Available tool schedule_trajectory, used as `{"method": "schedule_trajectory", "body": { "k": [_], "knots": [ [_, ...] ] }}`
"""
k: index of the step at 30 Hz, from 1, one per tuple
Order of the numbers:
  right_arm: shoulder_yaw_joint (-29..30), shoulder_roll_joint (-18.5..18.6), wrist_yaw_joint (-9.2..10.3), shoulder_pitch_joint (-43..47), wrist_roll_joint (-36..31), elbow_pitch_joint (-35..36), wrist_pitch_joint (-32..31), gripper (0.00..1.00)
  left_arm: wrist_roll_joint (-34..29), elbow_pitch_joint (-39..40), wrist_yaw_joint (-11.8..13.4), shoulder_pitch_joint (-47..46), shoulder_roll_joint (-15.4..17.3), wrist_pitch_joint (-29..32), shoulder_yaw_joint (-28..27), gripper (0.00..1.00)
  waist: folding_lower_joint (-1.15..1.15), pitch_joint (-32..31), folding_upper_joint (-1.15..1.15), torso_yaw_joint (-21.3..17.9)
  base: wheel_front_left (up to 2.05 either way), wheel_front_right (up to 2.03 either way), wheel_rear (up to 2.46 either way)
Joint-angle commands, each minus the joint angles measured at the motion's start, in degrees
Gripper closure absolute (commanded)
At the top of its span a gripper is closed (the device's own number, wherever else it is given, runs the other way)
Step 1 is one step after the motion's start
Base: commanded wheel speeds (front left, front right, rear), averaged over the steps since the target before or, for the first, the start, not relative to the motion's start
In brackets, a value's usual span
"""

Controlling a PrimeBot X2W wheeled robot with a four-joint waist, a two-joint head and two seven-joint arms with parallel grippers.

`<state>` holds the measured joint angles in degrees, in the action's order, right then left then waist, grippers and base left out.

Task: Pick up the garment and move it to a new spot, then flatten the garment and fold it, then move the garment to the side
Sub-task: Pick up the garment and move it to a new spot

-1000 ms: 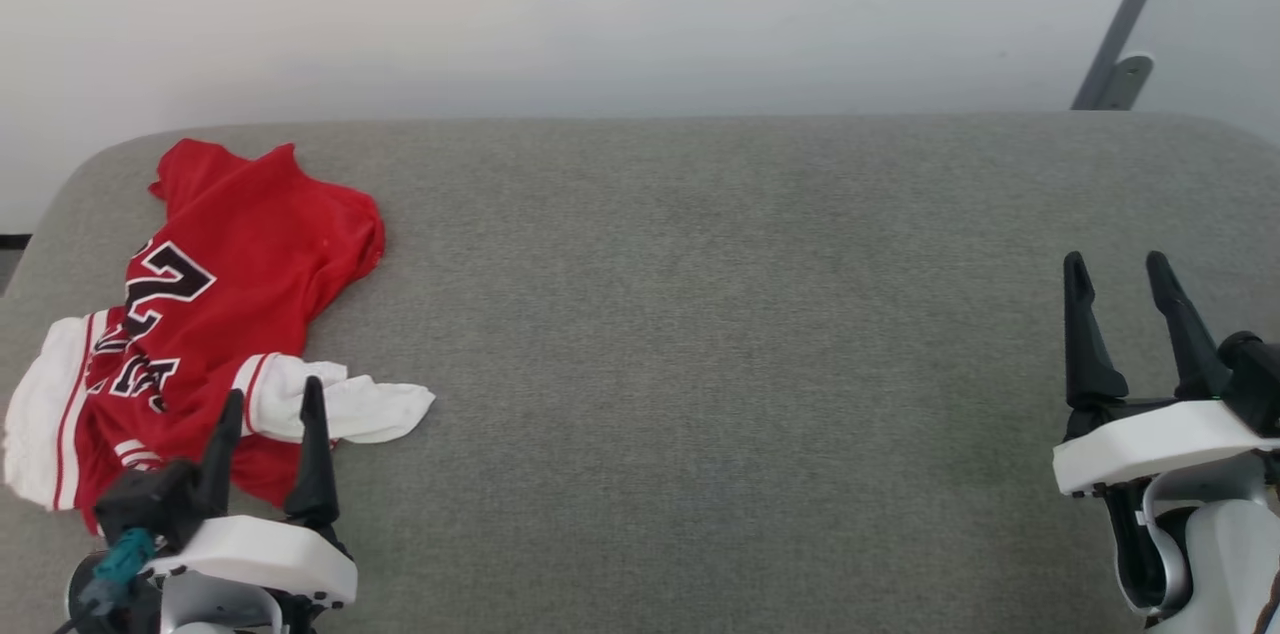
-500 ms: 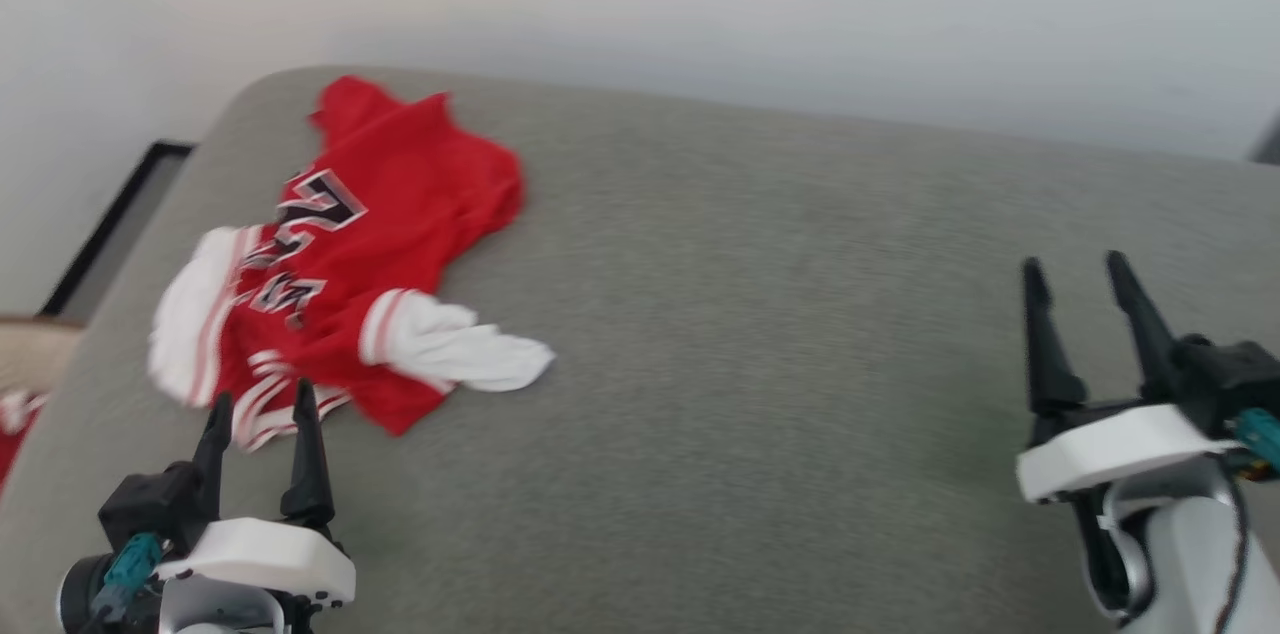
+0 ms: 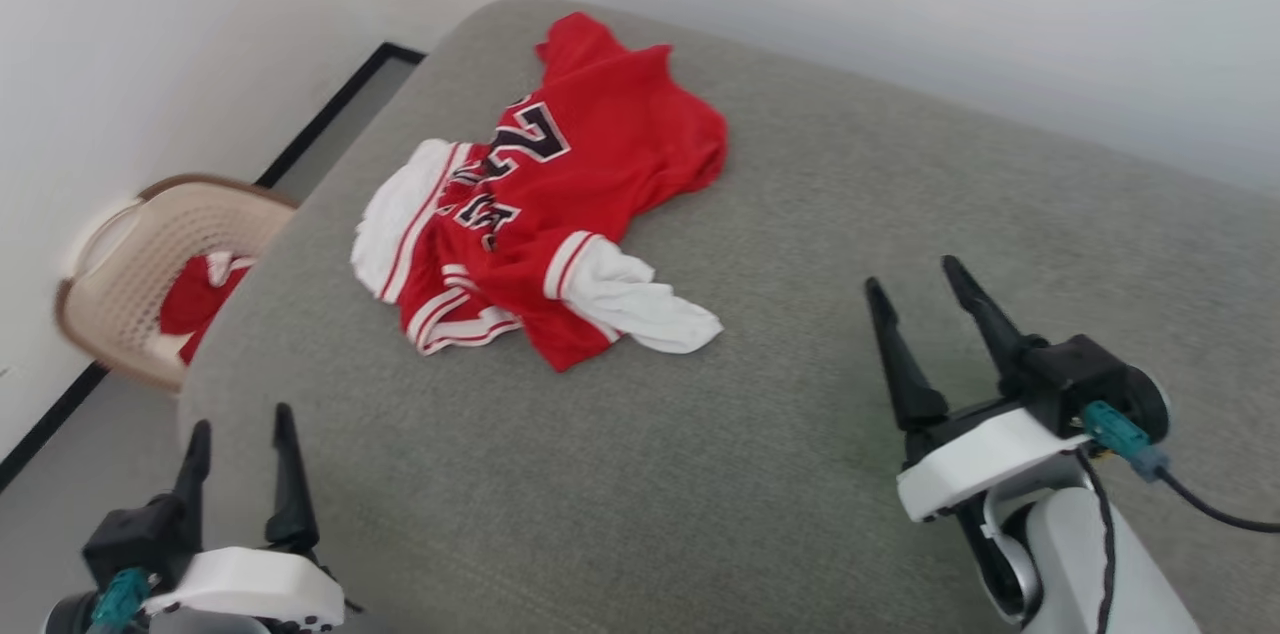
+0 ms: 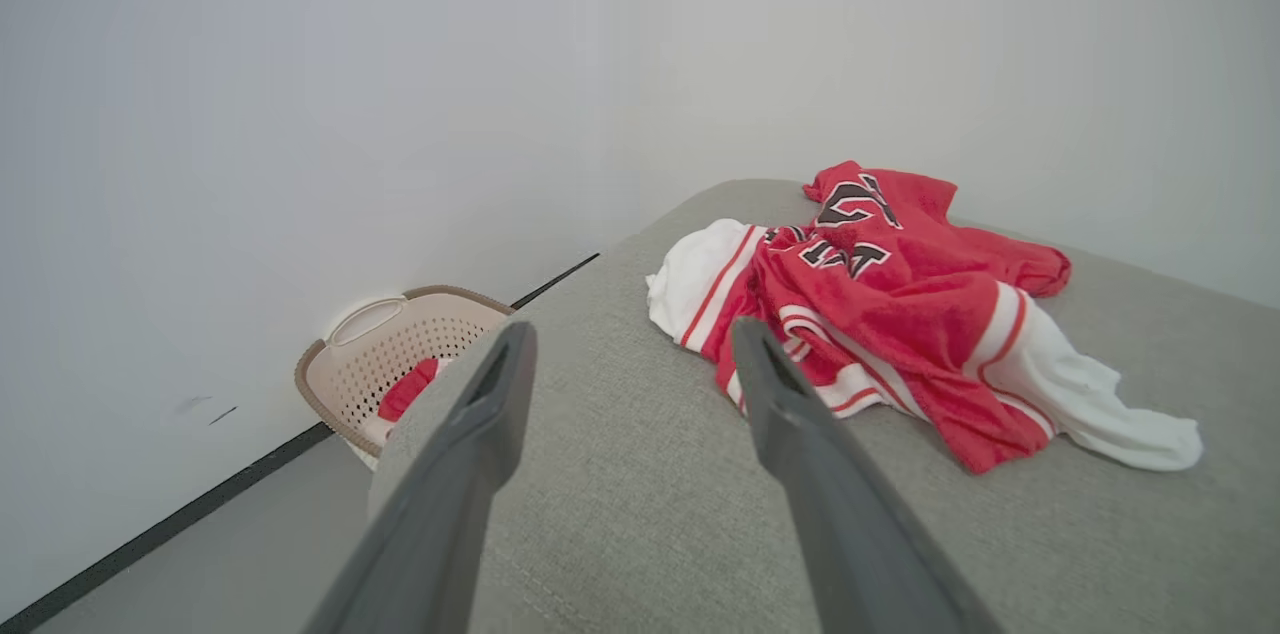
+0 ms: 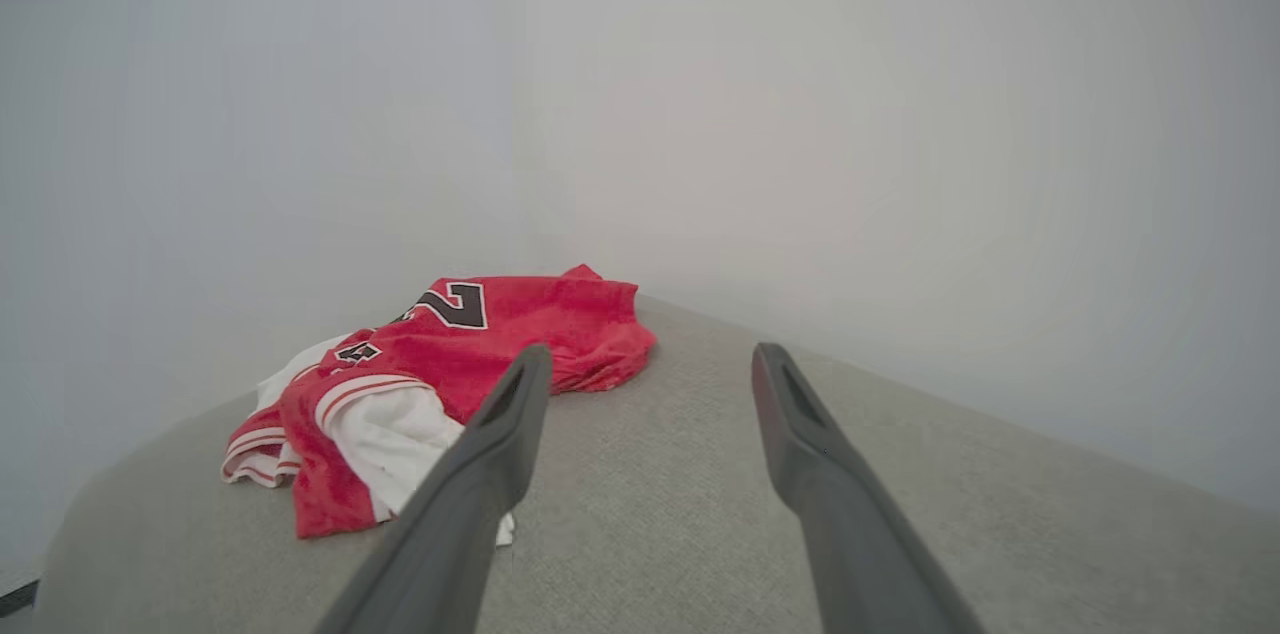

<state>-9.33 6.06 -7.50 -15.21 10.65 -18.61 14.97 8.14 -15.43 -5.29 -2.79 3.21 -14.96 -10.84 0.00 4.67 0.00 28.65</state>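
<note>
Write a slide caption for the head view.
Crumpled garment on grey cushion; left tool and right tool open, not touching it.

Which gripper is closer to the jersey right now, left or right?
Left, by a small margin. The left gripper sits at the near-left edge of the cushion, short of the striped hem of the garment. The right gripper is out past the white sleeve, farther away. Both are open.
</note>
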Motion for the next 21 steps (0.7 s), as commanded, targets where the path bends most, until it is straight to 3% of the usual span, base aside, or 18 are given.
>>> {"method": "schedule_trajectory", "body": {
  "k": [1,8,13,18,19,21],
  "knots": [
    [-0.35,0.03,0.02,-0.71,0.28,-0.05,0.29,0.00,0.67,0.38,-0.20,0.56,-0.17,-0.33,-0.19,0.00,0.00,0.80,0.00,0.88,0.00,0.00,0.00],
    [-2.57,-0.70,0.02,-2.84,1.65,-0.58,0.29,0.00,0.87,0.68,-1.39,-2.89,0.14,-0.33,0.12,0.00,0.00,3.01,0.00,-3.86,0.00,0.00,0.00],
    [-3.08,-0.85,0.02,-3.74,2.05,-0.60,0.29,0.00,1.53,-1.74,-2.20,-9.54,4.38,-0.32,2.06,0.00,0.00,4.79,0.00,-10.53,0.00,0.00,0.00],
    [-2.46,-1.50,0.02,-4.22,2.47,0.13,0.29,0.00,9.76,-10.49,-2.17,-18.40,13.16,1.26,9.06,0.00,0.00,6.78,0.00,-17.32,0.00,0.00,0.00],
    [-2.59,-1.88,0.02,-4.60,2.62,0.53,0.29,0.00,15.22,-14.05,-2.11,-21.55,17.77,4.77,11.08,0.00,0.00,7.99,0.00,-20.30,0.00,0.00,0.00],
    [-2.69,-2.28,0.02,-5.01,2.88,0.91,0.29,0.00,19.77,-17.73,-2.12,-23.38,22.22,9.86,13.82,0.00,0.00,9.23,0.00,-23.13,0.00,0.00,0.00]
  ]
}}
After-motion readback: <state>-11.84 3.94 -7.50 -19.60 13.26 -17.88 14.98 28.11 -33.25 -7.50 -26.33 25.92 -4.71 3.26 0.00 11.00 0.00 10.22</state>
